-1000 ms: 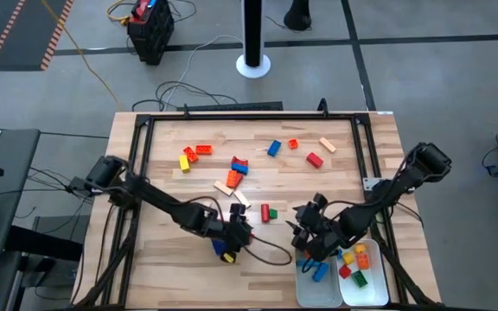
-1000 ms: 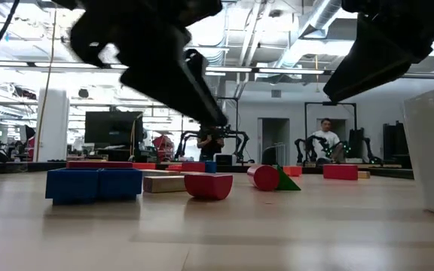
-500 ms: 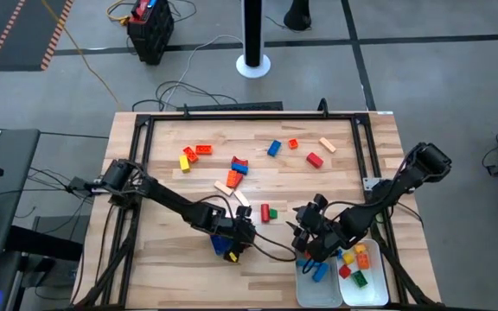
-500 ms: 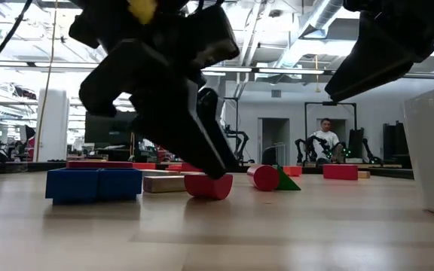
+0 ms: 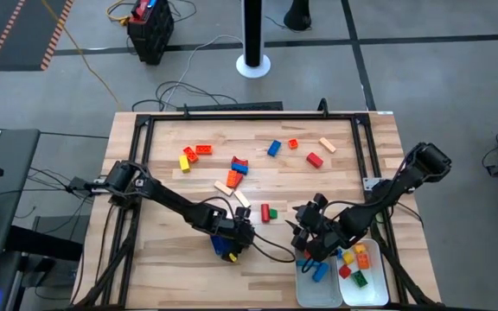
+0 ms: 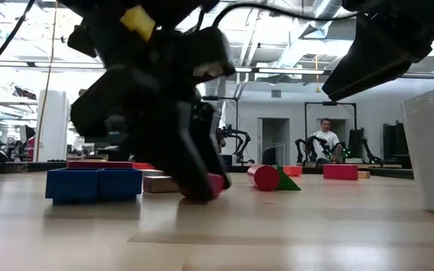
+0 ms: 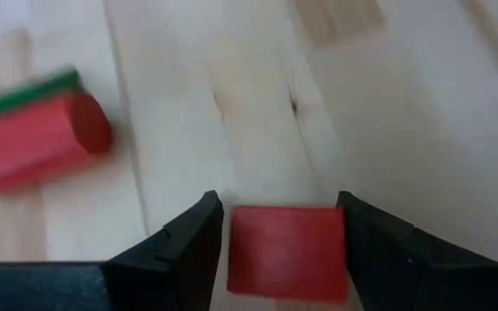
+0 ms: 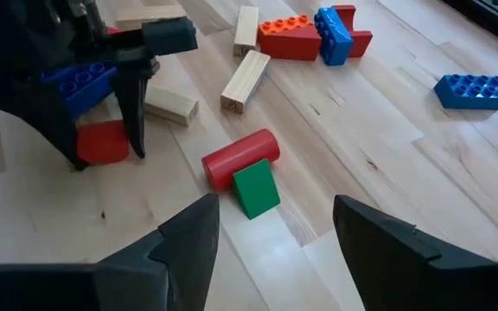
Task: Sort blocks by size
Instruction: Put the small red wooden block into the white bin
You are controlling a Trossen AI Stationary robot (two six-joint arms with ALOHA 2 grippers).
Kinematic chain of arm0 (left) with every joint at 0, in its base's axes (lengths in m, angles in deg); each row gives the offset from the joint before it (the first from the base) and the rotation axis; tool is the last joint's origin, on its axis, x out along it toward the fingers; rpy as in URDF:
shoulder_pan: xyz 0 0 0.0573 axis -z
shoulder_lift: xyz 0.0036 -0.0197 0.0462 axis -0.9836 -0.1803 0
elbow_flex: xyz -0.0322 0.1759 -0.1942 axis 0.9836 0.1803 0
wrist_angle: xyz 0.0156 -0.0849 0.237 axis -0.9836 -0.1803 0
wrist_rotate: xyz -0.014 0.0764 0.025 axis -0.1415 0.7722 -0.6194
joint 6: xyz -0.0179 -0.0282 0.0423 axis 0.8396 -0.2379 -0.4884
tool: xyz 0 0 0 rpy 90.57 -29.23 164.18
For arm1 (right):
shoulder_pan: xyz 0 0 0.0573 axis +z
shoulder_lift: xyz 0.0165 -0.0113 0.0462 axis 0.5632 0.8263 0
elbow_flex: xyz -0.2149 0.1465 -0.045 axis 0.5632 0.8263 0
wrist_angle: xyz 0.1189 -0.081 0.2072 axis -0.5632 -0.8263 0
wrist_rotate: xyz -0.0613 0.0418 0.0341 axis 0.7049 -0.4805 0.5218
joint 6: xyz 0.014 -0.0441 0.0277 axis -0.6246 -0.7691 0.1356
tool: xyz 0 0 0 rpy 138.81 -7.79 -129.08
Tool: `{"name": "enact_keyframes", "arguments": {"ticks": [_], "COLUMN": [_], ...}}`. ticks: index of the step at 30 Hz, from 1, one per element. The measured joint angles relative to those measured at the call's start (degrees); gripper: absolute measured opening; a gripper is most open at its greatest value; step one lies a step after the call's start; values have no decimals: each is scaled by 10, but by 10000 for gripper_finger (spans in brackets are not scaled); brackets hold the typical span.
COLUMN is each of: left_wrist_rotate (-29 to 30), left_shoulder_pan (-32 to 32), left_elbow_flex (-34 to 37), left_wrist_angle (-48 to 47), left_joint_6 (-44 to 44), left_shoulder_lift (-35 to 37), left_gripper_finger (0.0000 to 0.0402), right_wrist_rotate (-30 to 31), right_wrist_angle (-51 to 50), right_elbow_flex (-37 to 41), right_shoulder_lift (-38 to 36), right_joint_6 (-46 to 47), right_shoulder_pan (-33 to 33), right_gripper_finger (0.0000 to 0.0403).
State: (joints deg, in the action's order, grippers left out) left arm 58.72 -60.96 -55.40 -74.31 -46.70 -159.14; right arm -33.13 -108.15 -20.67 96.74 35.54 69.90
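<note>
With my left jaws apart astride the red block, I should centre, close squarely, then lift. Right jaws apart, waiting by the trays.

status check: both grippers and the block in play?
Left gripper open, down at the table, fingers straddling a small red block. Right gripper open, hanging idle by the white trays. Red cylinder and green wedge lie close by.

Both arms matte black, slim tubular links w/ bulkier rounded joint housings. Left arm: thin black cable looping off wrist end. Left gripper: two dark angular fingers. Right gripper: same black wedge fingers. Yellow mark on left wrist housing, low view.
</note>
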Motion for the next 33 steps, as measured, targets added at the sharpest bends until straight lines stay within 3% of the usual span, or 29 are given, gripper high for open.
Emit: {"name": "enact_keyframes", "arguments": {"ticks": [14,20,23,29,33], "left_wrist_rotate": [1,1,7,99,124], "left_shoulder_pan": [0,1,1,1,-7], "left_elbow_flex": [-1,-1,-1,3,1], "left_wrist_angle": [-6,-8,-14,-53,-23], "left_joint_6": [10,8,10,-13,-50], "left_shoulder_lift": [-7,-7,-6,43,86], "left_gripper_finger": [212,166,163,163,163], "right_wrist_rotate": [1,1,-4,0,45], "right_wrist_angle": [-1,-2,-21,-100,-81], "right_elbow_flex": [0,0,0,0,0], "right_shoulder_lift": [0,0,0,-12,-9], "right_joint_6": [-1,-1,3,78,9], "right_shoulder_pan": [0,0,4,29,49], "right_gripper_finger": [256,256,256,256,255]}}
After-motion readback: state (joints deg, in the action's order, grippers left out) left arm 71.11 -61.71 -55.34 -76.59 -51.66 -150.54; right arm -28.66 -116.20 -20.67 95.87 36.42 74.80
